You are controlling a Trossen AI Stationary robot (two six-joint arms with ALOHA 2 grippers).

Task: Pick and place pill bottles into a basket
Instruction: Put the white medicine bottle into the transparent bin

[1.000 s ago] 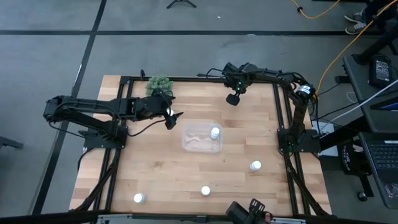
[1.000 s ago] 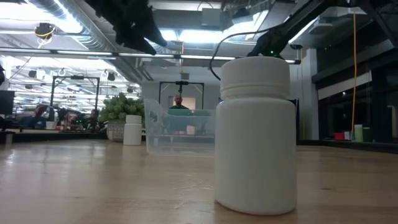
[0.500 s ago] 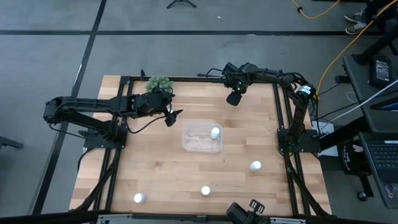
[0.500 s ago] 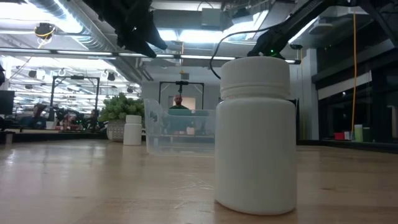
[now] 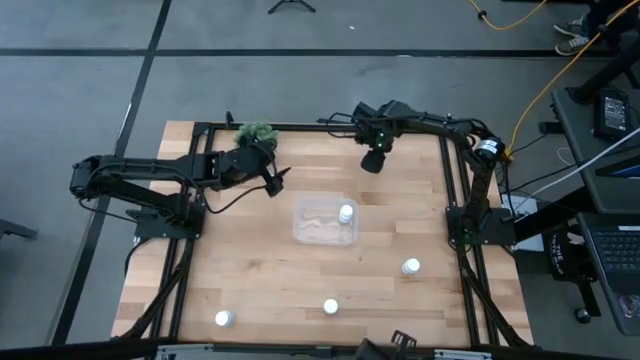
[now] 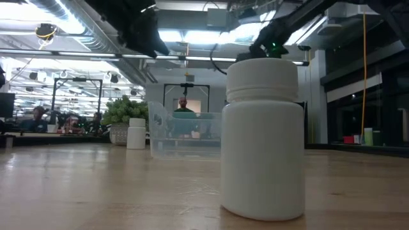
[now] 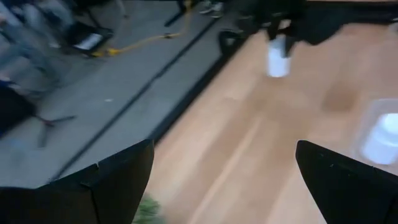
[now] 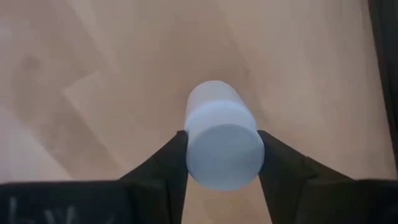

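Your right gripper (image 8: 222,163) pinches a small white cylindrical pill bottle (image 8: 221,144), raised over the far side of the pale wooden slat table (image 5: 250,270). Your left gripper (image 5: 277,181) hangs spread wide and empty beside the green bushy plant (image 5: 256,133). One capped bottle (image 5: 346,212) stands inside the clear rounded plastic basket (image 5: 312,222) at mid-table.

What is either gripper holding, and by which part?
The right gripper clamps a pill bottle by its sides. The left gripper holds nothing.
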